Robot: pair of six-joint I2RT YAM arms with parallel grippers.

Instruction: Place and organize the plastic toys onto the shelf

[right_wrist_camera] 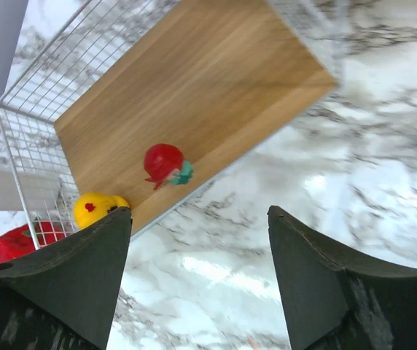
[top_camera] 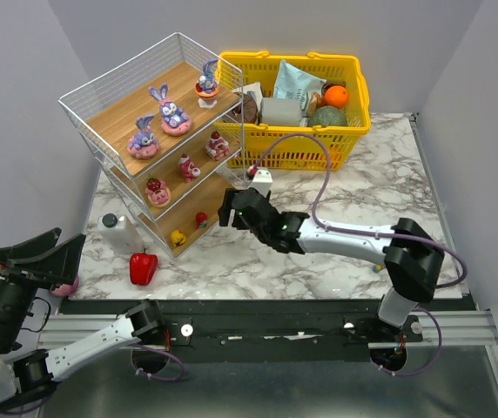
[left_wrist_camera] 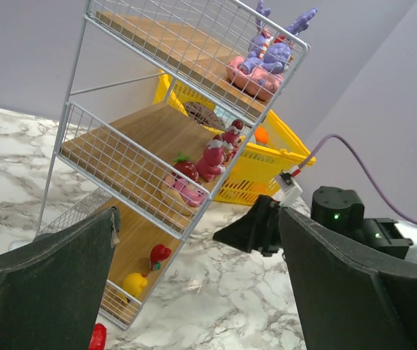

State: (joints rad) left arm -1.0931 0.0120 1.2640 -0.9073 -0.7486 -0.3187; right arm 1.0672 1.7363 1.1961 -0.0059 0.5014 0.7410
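The shelf [top_camera: 136, 109] stands at the back left. Three purple bunnies [top_camera: 172, 111] sit on its top board, three pink-red figures [top_camera: 187, 165] on the middle board, and a red piece [top_camera: 201, 218] and a yellow piece [top_camera: 178, 236] on the bottom board. My right gripper [top_camera: 229, 209] is open and empty, low over the table just right of the bottom board. The right wrist view shows the red piece [right_wrist_camera: 163, 164] and the yellow piece [right_wrist_camera: 95, 209] ahead of its fingers. My left gripper [top_camera: 36, 257] is open and empty at the near left. A small pink thing [top_camera: 64, 286] lies partly hidden beside it.
A red bell pepper [top_camera: 143, 267] and a white bottle [top_camera: 120, 232] stand on the table in front of the shelf's left end. A yellow basket [top_camera: 353, 126] full of groceries stands behind, touching the shelf's right side. In the left wrist view my right gripper [left_wrist_camera: 256, 226] is beside the shelf.
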